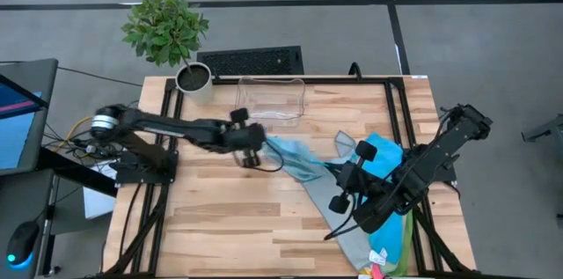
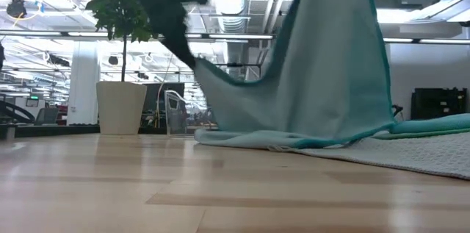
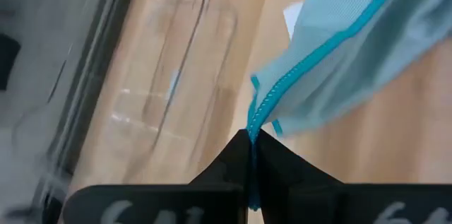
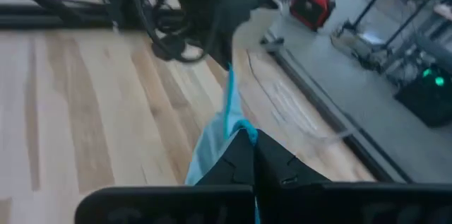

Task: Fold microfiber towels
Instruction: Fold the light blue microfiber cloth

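Observation:
A light blue microfiber towel [image 1: 297, 159] with a teal stitched hem is held up between my two grippers. My left gripper [image 1: 262, 144] is shut on its end toward the table's left. My right gripper [image 1: 339, 172] is shut on its end toward the right. In the low view the towel [image 2: 323, 64] hangs like a curtain, with its lower edge [image 2: 294, 142] lying on the table. A grey towel [image 1: 339, 222] lies flat under it, and a teal towel [image 1: 384, 150] lies beside my right arm. My left gripper pinches the towel's teal hem at a corner [image 3: 255, 113] between its two fingers, coming slanting down from the table's left. The cloth hangs off that corner, lifted off the wood. My right gripper pinches another point of the hem [image 4: 243, 132] between its two fingers, slanting down from the table's right. From there the top edge [image 4: 229, 90] sags down to my lower left gripper, and the cloth hangs below it.
A clear plastic bin [image 1: 271, 101] stands at the far middle of the table, close behind my left gripper. A potted plant [image 1: 192, 77] stands at the far left corner. More towels, lime green and pink, are piled at the near right corner [image 1: 387, 261]. The near left half is bare wood.

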